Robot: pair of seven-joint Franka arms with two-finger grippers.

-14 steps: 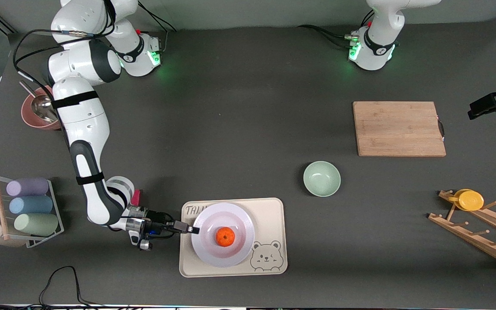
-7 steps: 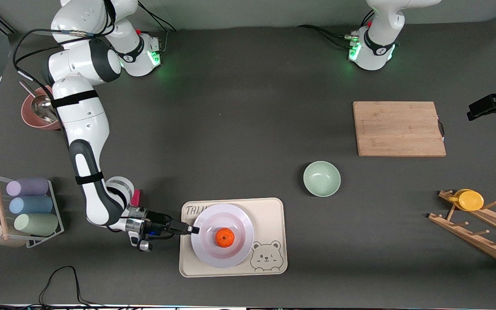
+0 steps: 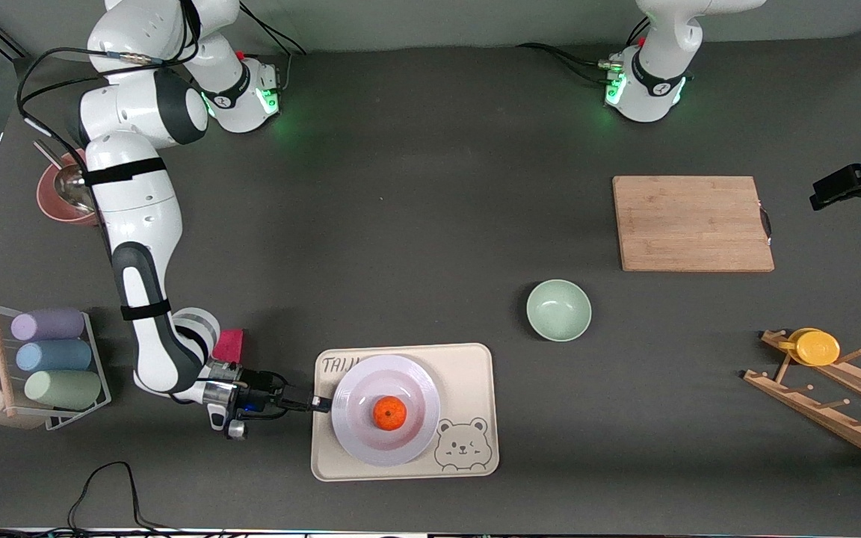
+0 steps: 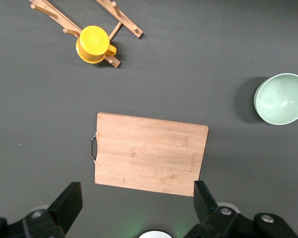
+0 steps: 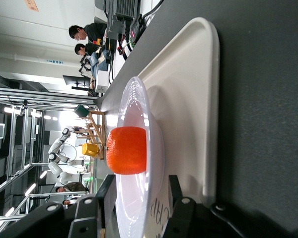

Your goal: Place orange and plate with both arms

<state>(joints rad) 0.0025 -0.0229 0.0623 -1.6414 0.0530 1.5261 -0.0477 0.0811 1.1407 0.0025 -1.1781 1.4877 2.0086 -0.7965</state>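
The orange [image 3: 389, 412] is sitting in the centre of the plate [image 3: 359, 433], which is resting on the bear tray [image 3: 475, 373]. The right gripper [image 3: 320, 404] is sitting at the plate's 9 o'clock rim, fingers parted astride it, not clamping. The left gripper [image 4: 139, 208] is hanging wide open over the cutting board [image 4: 149, 153], waiting.
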